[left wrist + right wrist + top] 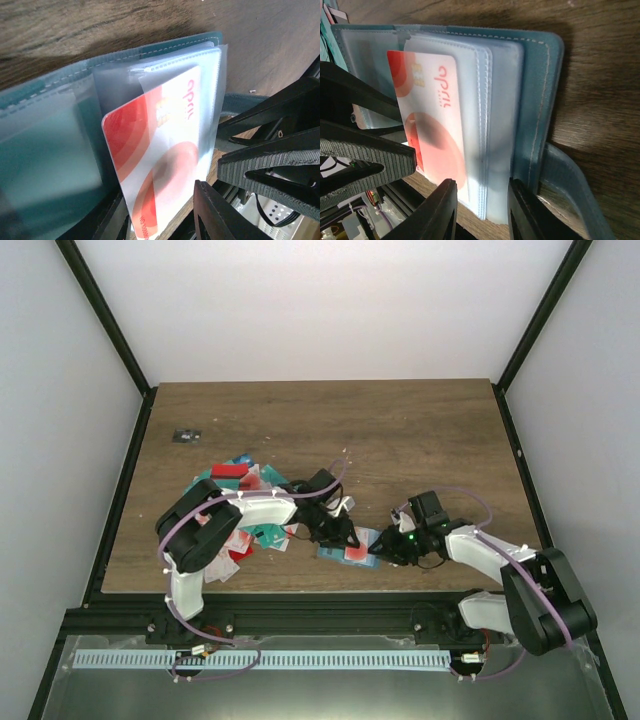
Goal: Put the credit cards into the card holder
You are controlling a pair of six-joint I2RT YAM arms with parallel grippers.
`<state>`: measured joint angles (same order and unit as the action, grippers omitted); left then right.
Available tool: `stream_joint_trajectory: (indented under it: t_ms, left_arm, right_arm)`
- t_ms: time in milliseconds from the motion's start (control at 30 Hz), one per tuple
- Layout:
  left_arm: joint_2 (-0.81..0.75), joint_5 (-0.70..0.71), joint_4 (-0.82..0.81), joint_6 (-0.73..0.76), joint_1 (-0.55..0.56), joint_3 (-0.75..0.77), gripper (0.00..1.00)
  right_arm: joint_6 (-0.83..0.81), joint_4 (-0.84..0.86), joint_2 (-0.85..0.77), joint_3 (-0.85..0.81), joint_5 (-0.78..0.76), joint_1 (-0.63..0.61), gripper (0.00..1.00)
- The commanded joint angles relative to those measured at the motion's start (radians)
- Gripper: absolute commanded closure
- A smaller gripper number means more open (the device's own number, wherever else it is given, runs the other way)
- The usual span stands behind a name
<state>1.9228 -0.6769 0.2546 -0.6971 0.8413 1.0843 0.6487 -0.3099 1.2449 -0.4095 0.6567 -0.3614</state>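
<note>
The left gripper (pixel 161 210) has its fingers a little apart, with the near end of a white-and-red card (pixel 160 145) between them; whether they clamp it cannot be told. The right gripper (pixel 482 190), fingers likewise parted, straddles the lower edge of the clear sleeves (pixel 495 125), its hold equally unclear. The card sits partly inside one sleeve of the open teal card holder (pixel 540 100), flat on the wooden table (pixel 605 60) between both grippers. Loose cards (pixel 240 480) lie scattered near the left arm.
</note>
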Motion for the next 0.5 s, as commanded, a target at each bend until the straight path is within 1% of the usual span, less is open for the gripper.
stream_joint_trajectory:
  t_ms: [0, 67, 133, 267, 467]
  left_arm:
    - [-0.038, 0.052, 0.115, 0.049, 0.01, 0.055, 0.63]
    - [-0.036, 0.072, 0.145, 0.056, 0.011, 0.07, 0.59]
    - [-0.033, 0.078, 0.153, 0.054, 0.014, 0.078, 0.59]
    - [-0.019, 0.085, 0.163, 0.048, 0.025, 0.093, 0.58]
    - [0.024, 0.129, 0.229, 0.056, 0.041, 0.14, 0.59]
  right_arm:
    - [0.013, 0.008, -0.026, 0.003, -0.017, 0.001, 0.69]
    - [0.013, 0.004, -0.029, 0.004, -0.018, 0.002, 0.7]
    - [0.014, 0.004, -0.03, 0.004, -0.016, 0.0, 0.7]
    - [0.017, 0.008, -0.026, 0.0, -0.023, 0.001, 0.7]
    - [0.022, 0.03, -0.014, 0.005, -0.026, 0.001, 0.71]
